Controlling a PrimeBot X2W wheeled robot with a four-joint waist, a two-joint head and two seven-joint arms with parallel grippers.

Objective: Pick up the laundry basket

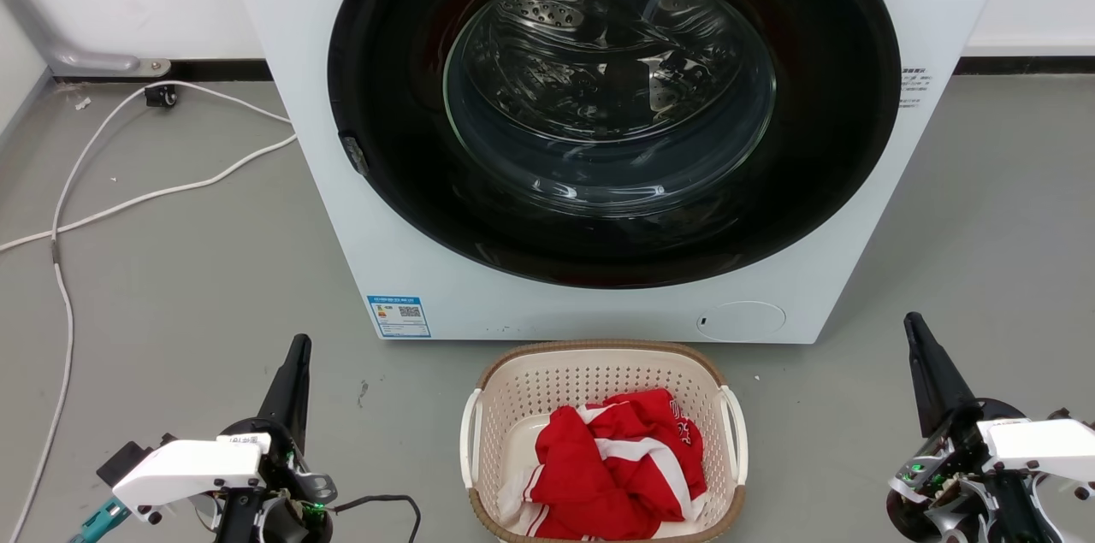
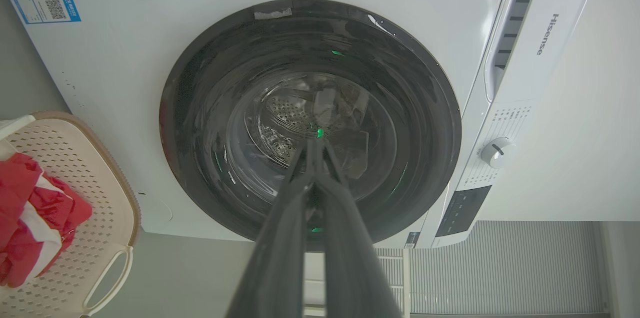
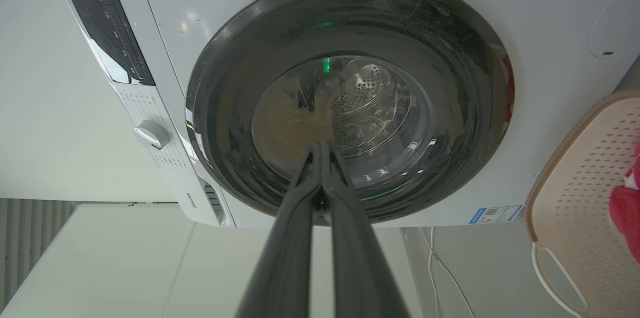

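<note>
Both closed, left pincer [image 1: 298, 348] and right pincer [image 1: 913, 326] flank the laundry basket [image 1: 547, 379] before the washer [image 1: 385, 265].

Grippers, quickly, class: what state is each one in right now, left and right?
Left gripper: closed, holding nothing.
Right gripper: closed, holding nothing.

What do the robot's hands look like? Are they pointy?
Yes! The left gripper and right gripper each have long, dark, pointed jaws, like a bird's beak. Behind them sit white plastic covers, and tiny green lights glow in the dark wrists. A thin black cable loops out beside the left one.
</note>
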